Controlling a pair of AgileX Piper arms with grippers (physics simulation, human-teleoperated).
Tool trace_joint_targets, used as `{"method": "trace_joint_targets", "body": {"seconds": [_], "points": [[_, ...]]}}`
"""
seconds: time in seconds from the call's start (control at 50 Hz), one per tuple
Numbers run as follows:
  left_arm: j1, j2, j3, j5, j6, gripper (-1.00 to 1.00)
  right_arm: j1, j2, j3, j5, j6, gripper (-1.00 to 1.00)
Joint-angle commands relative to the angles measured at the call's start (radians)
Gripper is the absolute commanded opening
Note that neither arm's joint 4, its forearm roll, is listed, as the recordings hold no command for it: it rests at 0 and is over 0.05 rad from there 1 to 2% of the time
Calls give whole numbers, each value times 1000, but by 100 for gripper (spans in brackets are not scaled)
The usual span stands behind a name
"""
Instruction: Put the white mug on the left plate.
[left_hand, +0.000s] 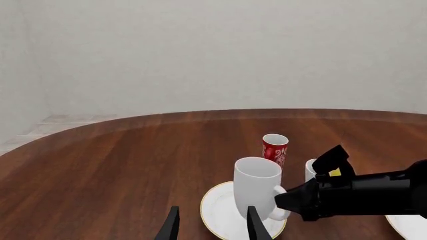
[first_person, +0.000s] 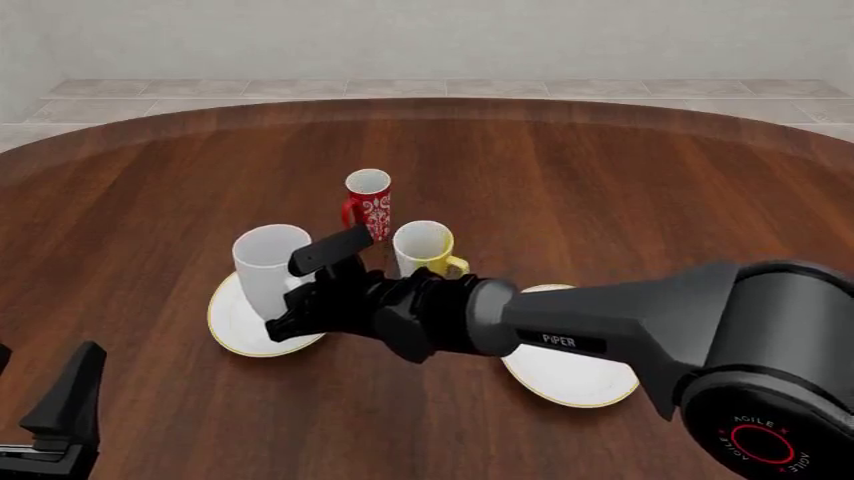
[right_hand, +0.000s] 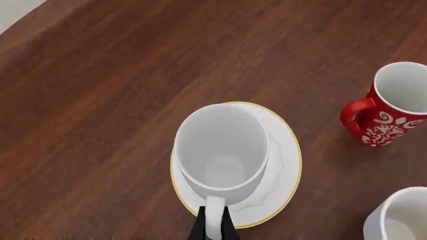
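The white mug (right_hand: 222, 150) is held just above the left plate (right_hand: 283, 165), a white plate with a gold rim. My right gripper (right_hand: 213, 231) is shut on the mug's handle, with one thin black finger on each side of it. From the front, the right gripper (first_person: 296, 312) reaches across to the white mug (first_person: 271, 262) above the left plate (first_person: 234, 325). My left gripper (left_hand: 213, 229) is open and holds nothing. It hangs short of the white mug (left_hand: 257, 190) and low at the table's near left, where the front view shows the left gripper (first_person: 40, 395).
A red patterned mug (first_person: 368, 203) stands behind the plates. A mug with a yellow handle (first_person: 424, 248) stands just right of the right gripper. The right plate (first_person: 577, 378) lies under the right arm's forearm (first_person: 601, 330). Bare wood table (first_person: 641, 190) surrounds them.
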Motion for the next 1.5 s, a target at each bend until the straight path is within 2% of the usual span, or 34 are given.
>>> {"method": "trace_joint_targets", "body": {"seconds": [0.02, 1.5], "points": [[0, 0, 1, 0, -1, 100, 1, -1, -3, -1, 7, -100], [-7, 0, 8, 1, 1, 100, 10, 32, -11, 3, 12, -100]]}}
